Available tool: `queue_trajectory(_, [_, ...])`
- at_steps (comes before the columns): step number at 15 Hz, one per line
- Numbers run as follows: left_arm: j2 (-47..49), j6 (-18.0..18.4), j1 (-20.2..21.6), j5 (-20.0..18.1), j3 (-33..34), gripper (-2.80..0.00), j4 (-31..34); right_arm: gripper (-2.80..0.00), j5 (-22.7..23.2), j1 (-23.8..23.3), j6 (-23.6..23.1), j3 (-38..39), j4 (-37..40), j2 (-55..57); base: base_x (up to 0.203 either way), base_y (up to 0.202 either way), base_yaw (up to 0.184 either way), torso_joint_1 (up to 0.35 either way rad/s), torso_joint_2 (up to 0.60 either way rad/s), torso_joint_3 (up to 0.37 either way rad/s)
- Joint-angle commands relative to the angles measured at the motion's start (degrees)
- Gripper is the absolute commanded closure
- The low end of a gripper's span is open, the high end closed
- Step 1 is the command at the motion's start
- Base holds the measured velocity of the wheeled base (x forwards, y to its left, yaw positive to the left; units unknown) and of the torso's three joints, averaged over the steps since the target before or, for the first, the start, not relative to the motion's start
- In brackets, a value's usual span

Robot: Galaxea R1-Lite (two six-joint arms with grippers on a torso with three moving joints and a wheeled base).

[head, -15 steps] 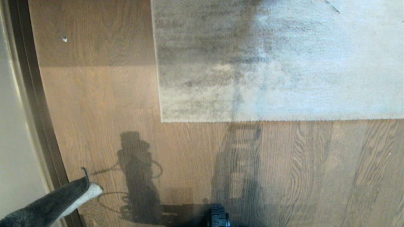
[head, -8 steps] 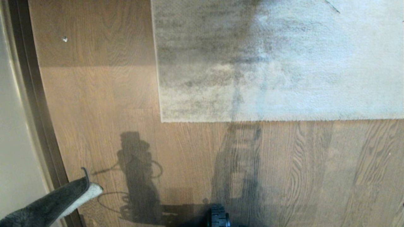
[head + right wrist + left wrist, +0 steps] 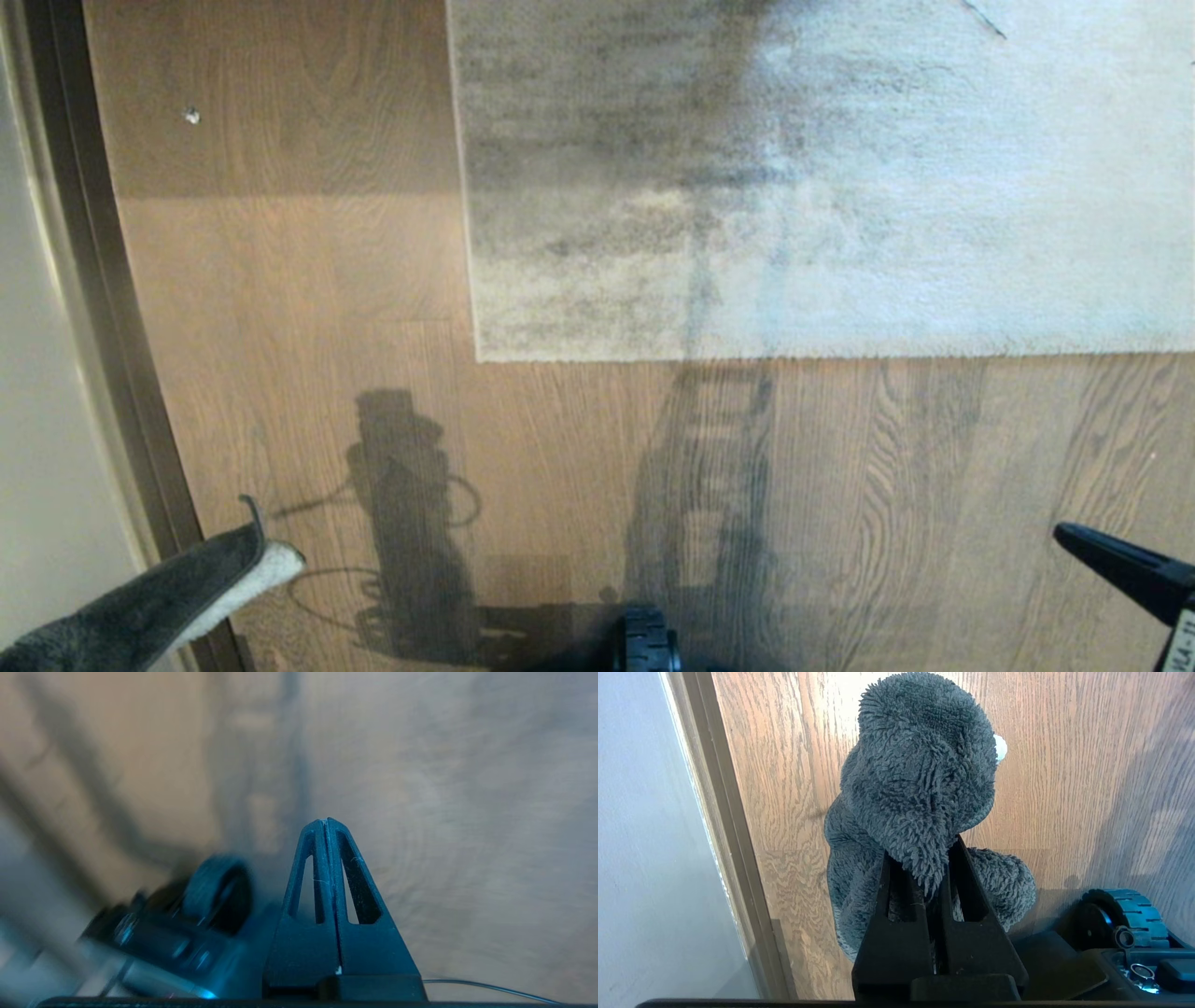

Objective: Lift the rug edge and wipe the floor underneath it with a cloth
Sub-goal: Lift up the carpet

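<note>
The left gripper [image 3: 924,858] hangs low at the robot's left side, its black wedge-shaped fingers pinched tight on a bunched fold of the small fuzzy dark grey cloth with a white underside [image 3: 920,779], so that most of the cloth stands free beyond the fingertips, over the brown wood-grain plank floor [image 3: 579,439], where it could serve as a wiping pad. In the head view that cloth [image 3: 159,597] pokes in at the lower left corner, beside the dark baseboard strip [image 3: 103,308], well apart from the rug; holding it off to the side there seems meant to leave the space in front of the rug to the other arm. The large grey-beige short-pile rug with darker mottled streaks lies flat, its straight near edge and corner [image 3: 481,355] resting on the planks, nothing lifted yet. The right gripper [image 3: 1064,532] juts into the lower right of the head view, its black fingers pressed together with nothing between them, above bare floor and near but short of the rug's edge. It is probably the arm meant to raise the edge, and its fingers would have to part before they could pinch the pile and backing. The black wheel of the base [image 3: 646,644] shows at the bottom centre.
</note>
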Motion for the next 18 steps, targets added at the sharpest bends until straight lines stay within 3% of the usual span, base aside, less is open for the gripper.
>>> queue_trajectory(1, [0.00,-0.08,0.00,-0.02,0.00,0.00,-0.01,0.00,0.98,3.82,-0.25,0.02,-2.32,10.57,0.000,0.000,0.000,0.000,0.00,0.000])
queue_trajectory(7, [0.00,0.00,0.00,-0.02,0.00,0.00,-0.01,0.00,1.73,15.33,1.45,-0.53,-22.34,34.28,0.000,0.000,0.000,0.000,0.00,0.000])
queue_trajectory(8, [0.00,0.00,0.00,-0.02,0.00,0.00,-0.01,-2.80,1.74,16.54,1.58,-0.55,-26.87,37.92,0.000,0.000,0.000,0.000,0.00,0.000])
queue_trajectory(11, [0.00,0.00,0.00,-0.02,0.00,0.00,-0.01,-2.80,1.67,18.93,1.81,-0.04,-36.90,44.29,0.000,0.000,0.000,0.000,0.00,0.000])
queue_trajectory(18, [0.00,0.00,0.00,-0.02,0.00,0.00,-0.01,-2.80,1.68,20.20,1.94,0.18,-37.43,47.28,0.000,0.000,0.000,0.000,0.00,0.000])
